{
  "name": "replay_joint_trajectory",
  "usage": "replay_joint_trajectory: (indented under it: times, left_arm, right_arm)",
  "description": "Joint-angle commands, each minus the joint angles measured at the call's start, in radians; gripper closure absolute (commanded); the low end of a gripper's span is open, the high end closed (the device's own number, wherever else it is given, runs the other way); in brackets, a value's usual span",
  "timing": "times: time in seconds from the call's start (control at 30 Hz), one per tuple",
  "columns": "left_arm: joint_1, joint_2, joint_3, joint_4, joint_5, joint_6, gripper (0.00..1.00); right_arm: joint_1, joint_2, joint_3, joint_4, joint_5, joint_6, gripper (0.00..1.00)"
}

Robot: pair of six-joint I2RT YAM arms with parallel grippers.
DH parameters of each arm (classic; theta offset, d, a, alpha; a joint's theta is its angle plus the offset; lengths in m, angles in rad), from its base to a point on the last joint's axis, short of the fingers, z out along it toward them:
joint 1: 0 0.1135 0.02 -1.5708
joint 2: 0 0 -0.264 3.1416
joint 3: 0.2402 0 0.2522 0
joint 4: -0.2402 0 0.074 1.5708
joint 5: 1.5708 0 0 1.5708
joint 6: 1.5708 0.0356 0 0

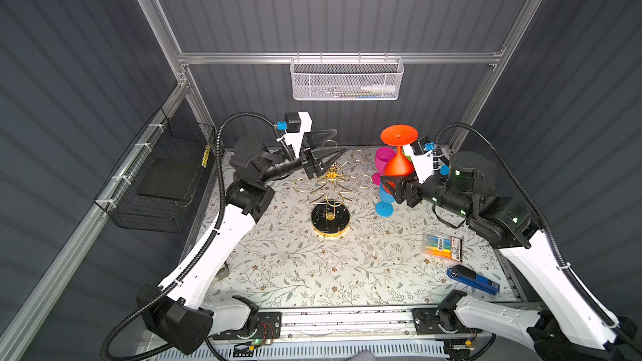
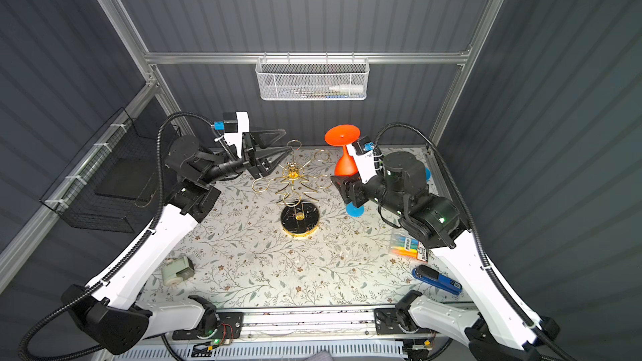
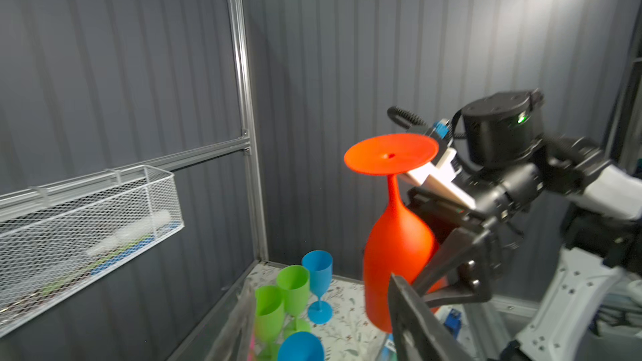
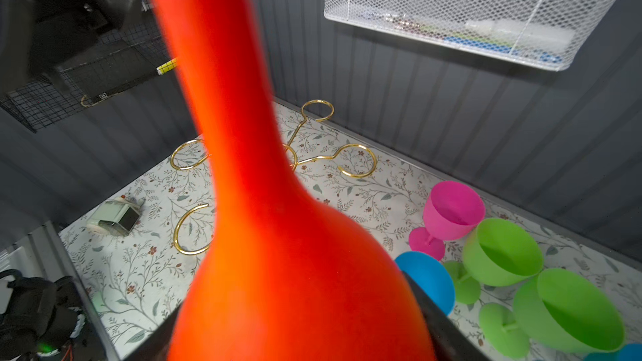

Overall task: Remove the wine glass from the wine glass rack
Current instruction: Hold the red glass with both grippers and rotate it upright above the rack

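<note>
Orange plastic, likely light and slick: wine glass, inverted beside the wine glass rack near the bench far edge, bowl pinched by right gripper, a sound hold; left gripper spread.

Table brightly lit, walls dim, wrist views blurred.

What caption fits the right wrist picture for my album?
The right gripper holds the orange wine glass upside down by its bowl, with empty loops of the wine glass rack behind.
</note>
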Motion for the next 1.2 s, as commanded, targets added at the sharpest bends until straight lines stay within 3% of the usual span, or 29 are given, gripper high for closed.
replay_joint_trajectory:
  times: [0.0, 0.17, 0.5, 1.0, 1.17]
  left_arm:
    - [-0.004, 0.015, -0.06, 0.042, -0.07, 0.266, 0.4]
    - [-0.008, 0.025, -0.099, 0.15, -0.024, 0.398, 0.41]
    - [-0.04, 0.052, -0.052, 0.124, 0.035, 0.553, 0.43]
    - [-0.079, 0.08, -0.005, 0.096, 0.063, 0.577, 0.48]
    - [-0.084, 0.08, 0.001, 0.066, 0.066, 0.597, 0.54]
  right_arm:
    - [0.005, 0.024, 0.027, -0.14, -0.045, 0.065, 0.53]
    - [0.006, 0.08, 0.071, -0.201, -0.07, 0.073, 0.54]
    - [0.017, 0.155, 0.146, -0.239, -0.111, 0.079, 0.55]
    - [0.079, 0.239, 0.195, -0.242, -0.144, 0.097, 0.56]
    - [0.095, 0.262, 0.215, -0.257, -0.141, 0.097, 0.56]
